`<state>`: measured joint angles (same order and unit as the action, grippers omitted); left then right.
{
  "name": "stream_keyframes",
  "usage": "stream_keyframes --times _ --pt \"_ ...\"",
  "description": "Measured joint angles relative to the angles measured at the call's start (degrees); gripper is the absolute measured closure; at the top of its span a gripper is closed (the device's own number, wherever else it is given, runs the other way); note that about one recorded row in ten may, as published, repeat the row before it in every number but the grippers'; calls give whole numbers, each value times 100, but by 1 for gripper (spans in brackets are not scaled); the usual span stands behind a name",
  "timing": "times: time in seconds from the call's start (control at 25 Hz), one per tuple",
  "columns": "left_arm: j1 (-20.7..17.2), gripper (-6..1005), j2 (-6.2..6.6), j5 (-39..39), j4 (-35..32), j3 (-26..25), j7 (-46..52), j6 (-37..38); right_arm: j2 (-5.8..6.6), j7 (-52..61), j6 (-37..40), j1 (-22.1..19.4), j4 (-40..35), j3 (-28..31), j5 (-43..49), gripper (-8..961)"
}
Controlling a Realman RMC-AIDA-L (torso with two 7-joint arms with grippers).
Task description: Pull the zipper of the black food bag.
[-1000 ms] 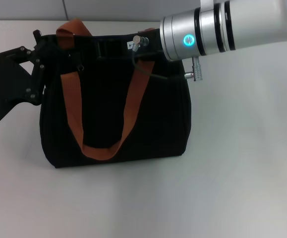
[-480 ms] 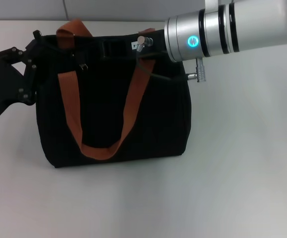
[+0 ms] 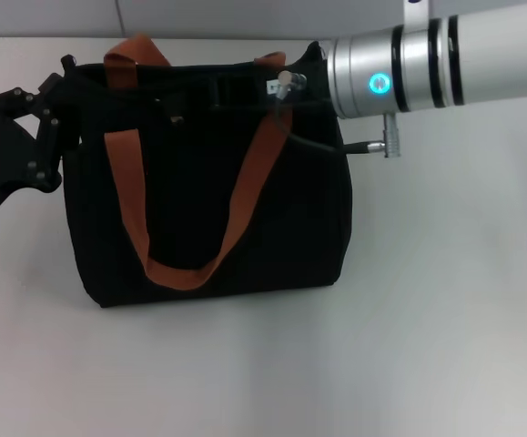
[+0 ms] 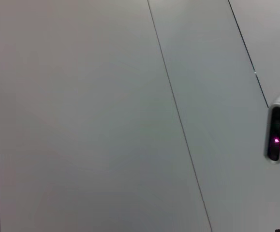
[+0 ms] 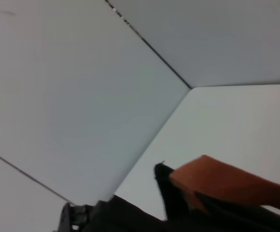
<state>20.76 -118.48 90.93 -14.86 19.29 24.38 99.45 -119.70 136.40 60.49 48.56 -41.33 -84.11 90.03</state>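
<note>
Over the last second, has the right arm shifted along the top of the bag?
Yes. In the head view the right gripper has travelled toward the robot's right along the top edge of the black food bag, which stays put, ending near its middle.

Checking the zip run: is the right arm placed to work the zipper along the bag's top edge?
Probably yes. The right end effector sits at the black food bag top edge, nothing between; the zipper itself isn't discernible.
</note>
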Motion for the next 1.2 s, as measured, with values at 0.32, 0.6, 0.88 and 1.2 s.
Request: stream_keyframes --times 0.32,0.6,0.88,1.2 --pt "-2 982 2 -3 0 -66 -2 -97 18 125 11 -429 -426 41 141 954" --pt "-3 982 1 -5 0 -107 5 -172 35 147 71 -968 -897 84 198 954" --pt "21 982 7 -16 -9 -114 26 -247 38 96 398 -1394 -1164 580 283 953" --pt "55 983 2 -17 -9 -115 42 -224 31 -326 764 -1293 -1229 714 148 877"
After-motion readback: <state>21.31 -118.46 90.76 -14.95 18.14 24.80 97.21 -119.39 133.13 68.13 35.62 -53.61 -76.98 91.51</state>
